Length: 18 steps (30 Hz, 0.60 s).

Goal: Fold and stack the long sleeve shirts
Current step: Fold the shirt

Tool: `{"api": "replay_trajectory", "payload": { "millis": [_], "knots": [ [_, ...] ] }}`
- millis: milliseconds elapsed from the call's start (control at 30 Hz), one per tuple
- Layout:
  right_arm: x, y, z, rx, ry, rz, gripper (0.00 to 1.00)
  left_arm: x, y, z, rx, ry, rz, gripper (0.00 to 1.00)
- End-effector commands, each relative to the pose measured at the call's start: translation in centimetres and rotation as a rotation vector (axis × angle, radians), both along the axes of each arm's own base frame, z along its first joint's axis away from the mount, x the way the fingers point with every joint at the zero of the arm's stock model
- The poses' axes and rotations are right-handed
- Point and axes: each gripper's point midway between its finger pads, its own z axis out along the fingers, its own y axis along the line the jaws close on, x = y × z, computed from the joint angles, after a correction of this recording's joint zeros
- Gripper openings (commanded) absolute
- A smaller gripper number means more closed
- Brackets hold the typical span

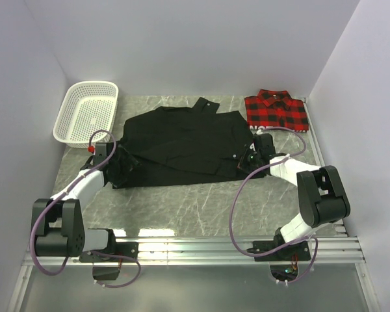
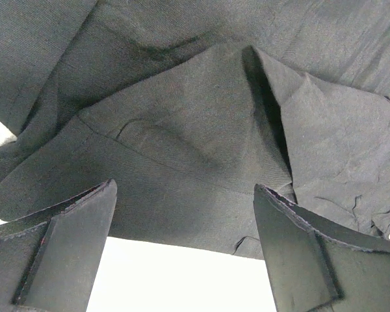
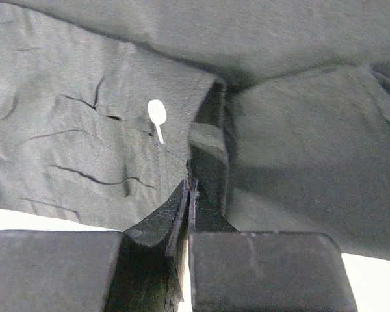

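The right tool (image 3: pixel 192 188) has its fingers pressed together, pinching a narrow upright fold at the edge of the black shirt (image 3: pixel 84 130). A small pale button (image 3: pixel 157 112) sits on the cloth just left of that fold. From above, this tool (image 1: pixel 250 158) is at the shirt's right side, close to its near edge.

The left tool (image 2: pixel 184 188) is spread wide. Its two dark fingers (image 2: pixel 71 240) stand apart over the shirt's near left edge, with rumpled black cloth (image 2: pixel 201 130) between and beyond them; nothing is gripped. In the top view it (image 1: pixel 107 156) rests at the shirt's left side.

The black shirt (image 1: pixel 182 140) lies spread across the middle of the grey marbled table (image 1: pixel 195 208), collar toward the far wall, with its left part bunched in loose folds. The red-and-black plaid shirt (image 1: pixel 276 109) lies folded in the far right corner, just beside the black one. A white mesh basket (image 1: pixel 60 127) sits at the far left, near the black shirt's shoulder.
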Motion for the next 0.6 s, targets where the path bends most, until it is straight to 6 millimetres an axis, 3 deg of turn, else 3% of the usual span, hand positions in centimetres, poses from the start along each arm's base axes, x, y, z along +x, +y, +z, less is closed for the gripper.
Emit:
{"api": "replay_trajectory", "payload": {
  "millis": [0,200,300,433,567],
  "knots": [
    [0.8,-1.0,0.6,-0.053,-0.01,-0.02,0.01,0.5,0.1,0.8,0.005,-0.025,0.005,0.92],
    [0.9,-1.9,0.8,-0.1,-0.012,-0.037,0.04,0.5,1.1,1.6,0.062,-0.038,0.022,0.92],
    [1.0,-1.8,1.2,-0.095,-0.021,-0.033,0.16,0.5,1.2,1.9,0.066,-0.041,0.029,0.92],
    [1.8,-1.4,3.7,-0.073,-0.093,-0.03,0.43,1.4,0.9,4.4,0.057,-0.114,0.011,0.92],
    [3.1,0.0,8.3,0.004,-0.228,-0.006,0.57,2.8,-0.6,7.9,0.031,-0.216,-0.044,0.91]
  ]
}}
